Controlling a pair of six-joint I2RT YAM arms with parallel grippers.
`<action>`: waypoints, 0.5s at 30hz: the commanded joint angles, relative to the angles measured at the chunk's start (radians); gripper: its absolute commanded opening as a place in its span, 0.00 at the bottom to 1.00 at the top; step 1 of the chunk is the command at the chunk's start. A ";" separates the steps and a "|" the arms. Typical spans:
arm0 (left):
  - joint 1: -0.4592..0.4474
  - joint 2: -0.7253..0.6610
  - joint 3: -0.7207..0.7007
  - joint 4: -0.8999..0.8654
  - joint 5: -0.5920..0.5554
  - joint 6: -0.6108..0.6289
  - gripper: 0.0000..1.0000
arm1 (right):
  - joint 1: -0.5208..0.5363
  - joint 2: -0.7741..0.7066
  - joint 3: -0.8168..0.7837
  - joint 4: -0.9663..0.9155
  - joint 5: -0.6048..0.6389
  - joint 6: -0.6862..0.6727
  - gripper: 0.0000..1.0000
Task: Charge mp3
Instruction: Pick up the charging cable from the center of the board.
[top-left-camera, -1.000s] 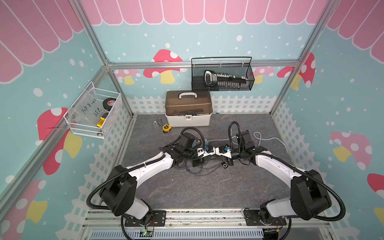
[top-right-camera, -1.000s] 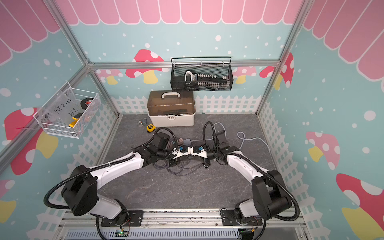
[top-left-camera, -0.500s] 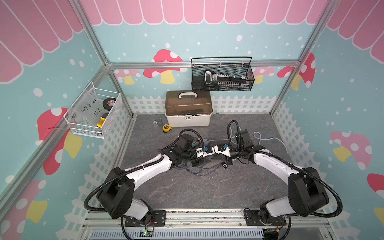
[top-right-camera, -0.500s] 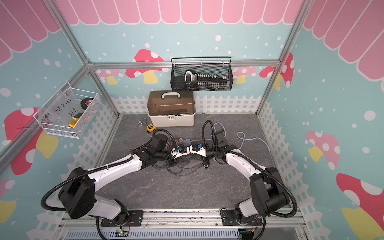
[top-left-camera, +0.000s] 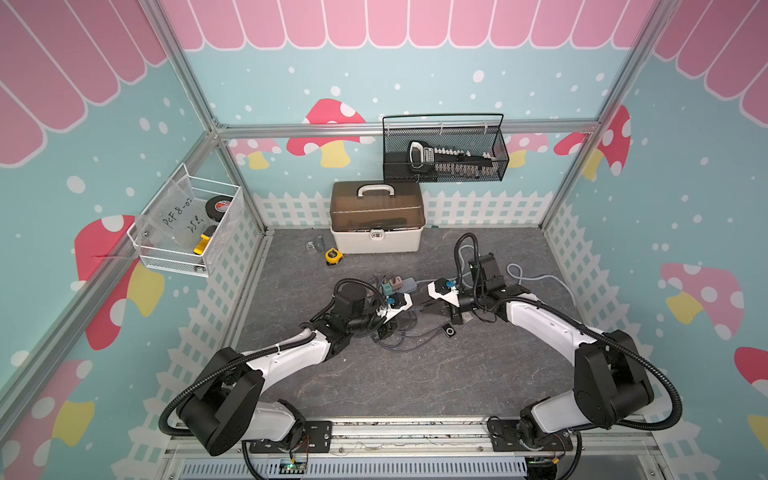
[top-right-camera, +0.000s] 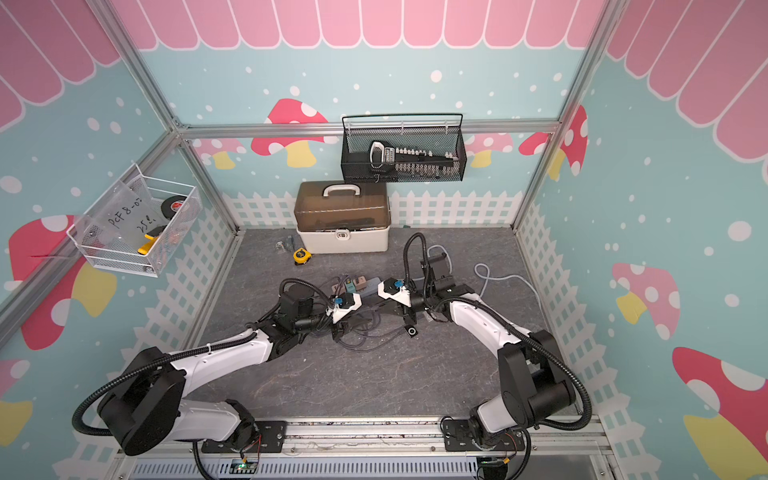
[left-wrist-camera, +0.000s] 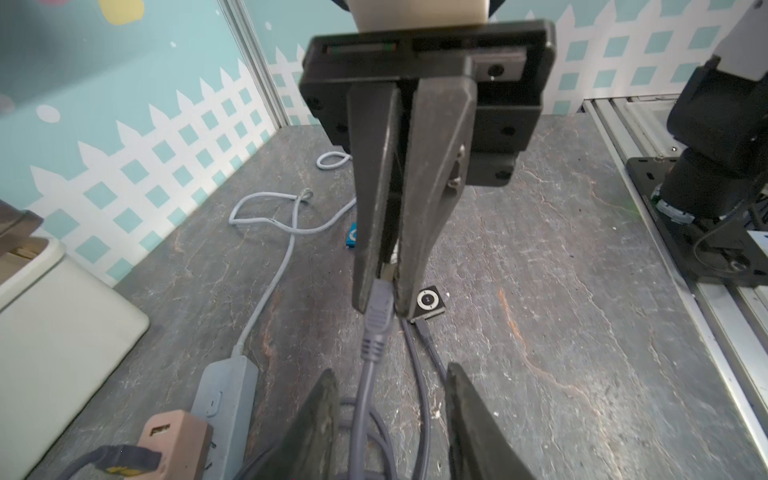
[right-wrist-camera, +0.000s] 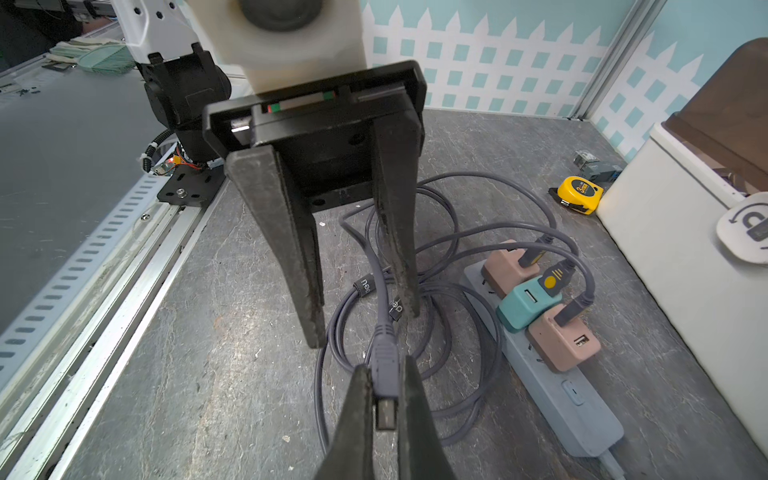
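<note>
Right gripper (right-wrist-camera: 385, 370) is clamped on the grey USB plug (right-wrist-camera: 384, 395). We see the plug's metal end pointing back between the fingers toward the palm, with the cable (left-wrist-camera: 360, 415) leaving past the tips. Left gripper (left-wrist-camera: 390, 370) has its jaws apart; the cable runs between them and touches neither, as far as we can tell. The mp3 (top-left-camera: 449, 331) lies flat on the table (left-wrist-camera: 561, 291), well below the right fingertips and, in a top view, at 5 o'clock from the toolbox (top-left-camera: 376, 232). The power strip (top-left-camera: 411, 284) with three chargers (right-wrist-camera: 528, 307) is at 10–11 o'clock from the mp3. A second cable end (left-wrist-camera: 423, 328) lies just beside the mp3; we can't tell if they touch.
</note>
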 joint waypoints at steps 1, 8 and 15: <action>0.006 0.030 -0.013 0.180 0.044 -0.076 0.36 | -0.005 0.001 0.022 -0.004 -0.046 0.016 0.00; 0.007 0.077 -0.007 0.220 0.094 -0.099 0.26 | -0.007 -0.007 0.030 -0.004 -0.044 0.035 0.00; 0.012 0.084 -0.009 0.223 0.104 -0.099 0.15 | -0.008 -0.005 0.038 -0.004 -0.051 0.041 0.00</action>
